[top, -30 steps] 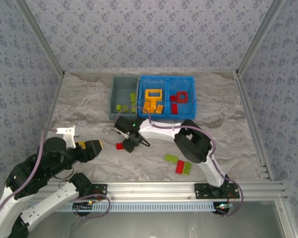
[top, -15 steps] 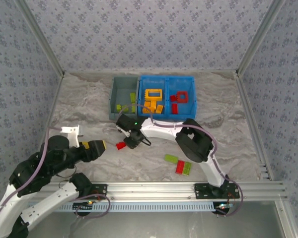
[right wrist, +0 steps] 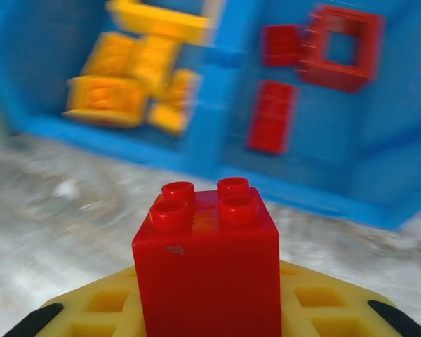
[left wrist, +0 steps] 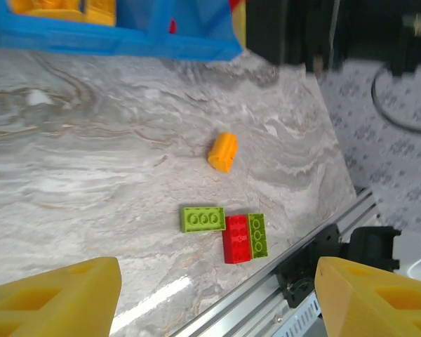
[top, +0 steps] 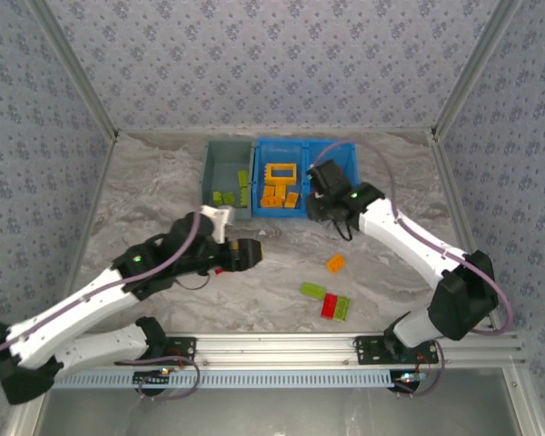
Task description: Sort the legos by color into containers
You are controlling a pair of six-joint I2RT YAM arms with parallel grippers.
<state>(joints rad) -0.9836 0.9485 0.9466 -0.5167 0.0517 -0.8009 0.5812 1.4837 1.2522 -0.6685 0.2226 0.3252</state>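
Legos partly sorted; places given from the blue tray [top: 282, 215]. Lime green bricks [top: 222, 195] inside the dark grey bin [top: 206, 182], just beside the tray's left wall. Orange-yellow bricks [top: 277, 193] and an orange-yellow hollow frame [right wrist: 161, 21] in the tray's left compartment; red bricks [right wrist: 272, 116] and a red hollow frame [right wrist: 340, 78] in its right compartment. Five pieces loose on the marbled table [top: 145, 200], on the near side of the tray: an orange brick [left wrist: 222, 152] closest to it and, farther off, a cluster of a green brick [left wrist: 202, 219], a red brick [left wrist: 237, 239] and a second green brick [left wrist: 257, 234], the last two side by side and touching, plus a red piece partly hidden by the left gripper. Right gripper [top: 322, 195] at the tray's near wall, before the right compartment, jaws closed upon a red two-by-two brick [right wrist: 209, 267], studs upward, seated between the yellow fingers [right wrist: 302, 281]. Left gripper [top: 252, 252] over the table on the near side of the tray, off its left corner, jaws spread wide with nothing between them
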